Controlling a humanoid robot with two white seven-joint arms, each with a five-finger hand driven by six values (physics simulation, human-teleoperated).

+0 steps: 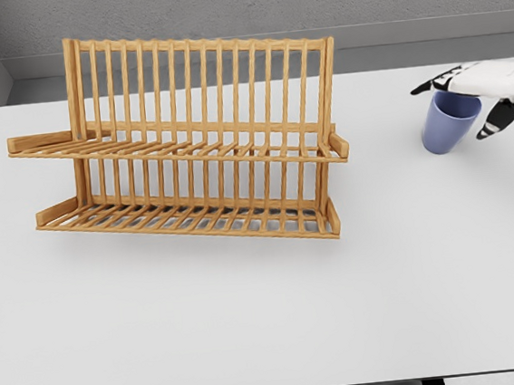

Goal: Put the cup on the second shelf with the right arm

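One small blue plastic cup [449, 122] on white table [253, 338], right hand [488, 88] closing around rim, not lifted; two-tier wooden slatted rack [189, 153], upper shelf [180, 150] unfilled.

even, bright, diffuse light, no visible source. white table [252, 329] reads flat, near overexposed but no hard glare. shadows v. faint: soft smudge under the wooden rack [180, 154] along its lower front edge, slight dark patch under the cup [449, 121] at right of frame. grey wall in top strip is darker w/ grainy texture. sharp across frame, no motion blur, nothing out of focus. mild jpeg-ish softness on rack slats. no obvious edge distortion, table edges look straight.
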